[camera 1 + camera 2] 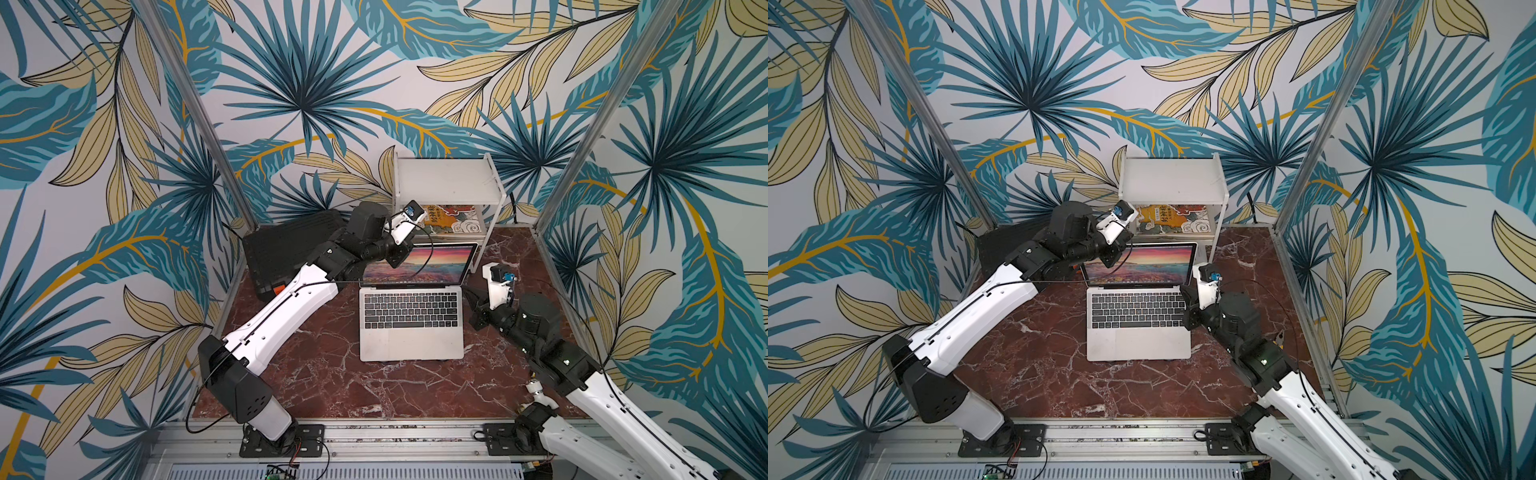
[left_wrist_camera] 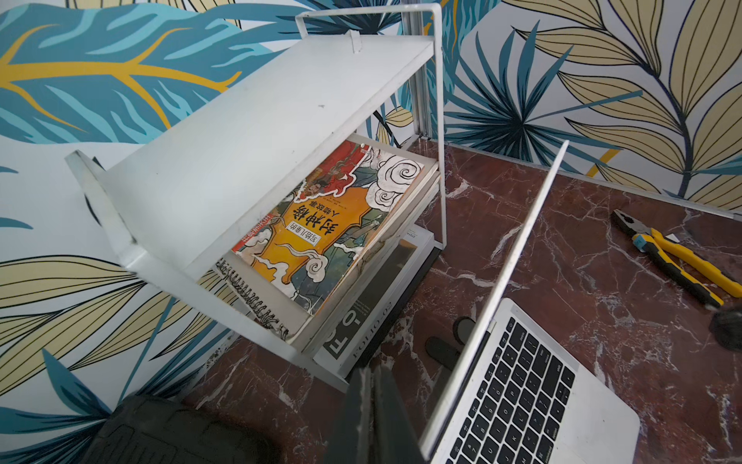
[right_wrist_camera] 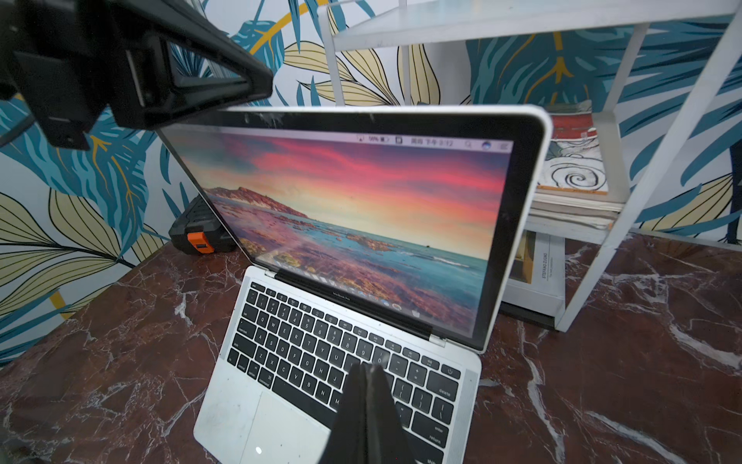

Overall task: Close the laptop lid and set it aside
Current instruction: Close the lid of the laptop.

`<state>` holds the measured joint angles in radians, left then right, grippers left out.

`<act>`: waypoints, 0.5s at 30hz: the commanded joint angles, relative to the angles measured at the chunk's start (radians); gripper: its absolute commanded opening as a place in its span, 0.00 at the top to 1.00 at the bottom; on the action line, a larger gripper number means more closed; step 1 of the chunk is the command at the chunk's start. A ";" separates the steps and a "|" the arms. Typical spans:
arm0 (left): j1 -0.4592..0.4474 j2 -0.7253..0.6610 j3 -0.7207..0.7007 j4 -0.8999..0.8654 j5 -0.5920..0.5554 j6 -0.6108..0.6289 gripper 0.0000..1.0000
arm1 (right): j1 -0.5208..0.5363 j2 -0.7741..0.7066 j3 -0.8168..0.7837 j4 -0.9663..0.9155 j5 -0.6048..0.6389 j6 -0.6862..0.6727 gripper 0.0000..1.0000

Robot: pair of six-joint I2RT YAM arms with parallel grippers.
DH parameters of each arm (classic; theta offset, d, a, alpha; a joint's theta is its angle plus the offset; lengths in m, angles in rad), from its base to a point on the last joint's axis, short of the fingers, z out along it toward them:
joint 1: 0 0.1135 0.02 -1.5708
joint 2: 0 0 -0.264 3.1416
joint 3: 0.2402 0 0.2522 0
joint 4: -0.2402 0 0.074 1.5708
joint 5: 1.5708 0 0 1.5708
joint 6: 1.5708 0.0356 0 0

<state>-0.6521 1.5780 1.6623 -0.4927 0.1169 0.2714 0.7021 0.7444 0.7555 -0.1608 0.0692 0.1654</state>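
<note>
The silver laptop (image 1: pixel 411 320) sits open at the table's middle, its keyboard (image 3: pixel 321 345) facing the front. The laptop lid (image 1: pixel 419 266) stands raised with a pink-and-blue coastal picture lit on its screen (image 3: pixel 361 209). My left gripper (image 1: pixel 395 259) is shut and empty, at the lid's top left corner, on its outer side (image 2: pixel 371 371); in the left wrist view the lid (image 2: pixel 518 257) shows edge-on beside it. The right gripper (image 1: pixel 1187 301) is shut and empty too, hovering over the right end of the keyboard (image 3: pixel 367 366).
A white shelf rack (image 1: pixel 446 178) with books (image 2: pixel 321 225) stands right behind the lid. A black ribbed case (image 1: pixel 286 245) with orange latches lies at the back left. Yellow-handled pliers (image 2: pixel 678 261) lie near the right wall. Metal posts (image 1: pixel 199 116) frame the back corners.
</note>
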 commanded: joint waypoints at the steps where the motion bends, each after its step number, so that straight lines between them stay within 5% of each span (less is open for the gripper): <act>1: -0.022 -0.013 -0.060 -0.079 0.027 -0.033 0.90 | 0.006 -0.034 0.031 -0.064 0.019 0.011 1.00; 15: -0.069 -0.152 -0.325 0.073 0.040 -0.121 0.90 | 0.006 -0.111 0.093 -0.093 0.007 0.052 1.00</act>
<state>-0.7147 1.4113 1.4094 -0.3534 0.1516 0.1837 0.7025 0.6556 0.8219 -0.2428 0.0849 0.1959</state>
